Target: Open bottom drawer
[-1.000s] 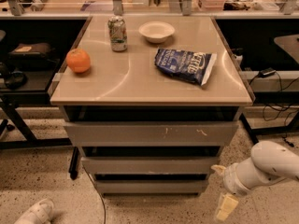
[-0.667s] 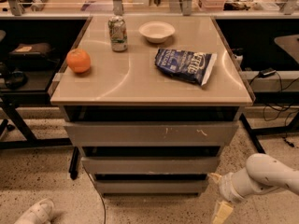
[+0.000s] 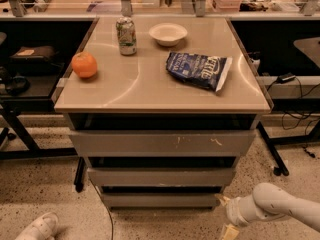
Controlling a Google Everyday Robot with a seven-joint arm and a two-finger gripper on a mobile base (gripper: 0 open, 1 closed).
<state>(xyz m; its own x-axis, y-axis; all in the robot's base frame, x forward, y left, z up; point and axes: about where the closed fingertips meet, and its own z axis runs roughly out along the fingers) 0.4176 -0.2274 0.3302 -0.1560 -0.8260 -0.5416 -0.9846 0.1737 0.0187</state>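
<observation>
- Since the earlier frames the white arm (image 3: 282,210) has dropped lower and edged left, toward the cabinet's lower right corner.
- The gripper (image 3: 226,215) hangs near the floor, just right of the bottom drawer (image 3: 160,200), its two yellowish fingers (image 3: 230,232) spread apart and grasping nothing.
- The upper finger lies close to the drawer's right end; contact cannot be judged.
- That narrowest grey front sits lowest, under the middle front (image 3: 161,176) and the scratched top front (image 3: 162,143).
- On the tabletop (image 3: 145,91): an orange (image 3: 84,64), a can (image 3: 126,35), a bowl (image 3: 168,33) and a blue chip bag (image 3: 198,70).

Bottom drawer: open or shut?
Shut: bottom drawer sits tucked under the middle drawer, no tray showing. Gripper, open, hangs by its right end.
</observation>
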